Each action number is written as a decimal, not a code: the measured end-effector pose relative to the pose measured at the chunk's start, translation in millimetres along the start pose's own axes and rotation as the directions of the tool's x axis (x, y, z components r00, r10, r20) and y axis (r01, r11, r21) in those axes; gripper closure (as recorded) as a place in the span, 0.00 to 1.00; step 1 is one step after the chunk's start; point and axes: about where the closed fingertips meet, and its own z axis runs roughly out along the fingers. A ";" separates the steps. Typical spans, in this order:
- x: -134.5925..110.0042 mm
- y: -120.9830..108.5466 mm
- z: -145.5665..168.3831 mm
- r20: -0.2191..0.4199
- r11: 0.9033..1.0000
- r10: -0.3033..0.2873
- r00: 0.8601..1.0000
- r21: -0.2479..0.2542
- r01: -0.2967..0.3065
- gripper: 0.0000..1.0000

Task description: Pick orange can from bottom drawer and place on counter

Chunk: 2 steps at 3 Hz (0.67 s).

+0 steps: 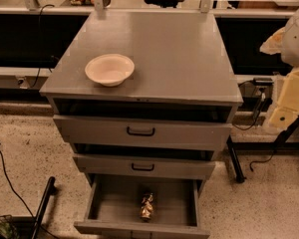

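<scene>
The orange can is in the open bottom drawer, near the middle of its floor towards the front, and looks to be lying on its side. The counter is the flat grey top of the cabinet. A cream bowl stands on its front left part. My gripper shows as cream-coloured parts at the right edge of the view, beside the cabinet at about counter height. It is far from the can and holds nothing that I can see.
Two upper drawers with black handles are pulled out slightly above the bottom drawer. Black cables and a black stand leg lie on the speckled floor to the right. A black bar leans at the lower left.
</scene>
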 end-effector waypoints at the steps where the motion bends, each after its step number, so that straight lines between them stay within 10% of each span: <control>1: -1.5 -0.2 0.1 0.002 1.000 -0.006 1.000 0.003 0.006 0.00; 2: -18.5 4.0 26.6 0.038 0.994 -0.110 0.993 -0.018 0.110 0.00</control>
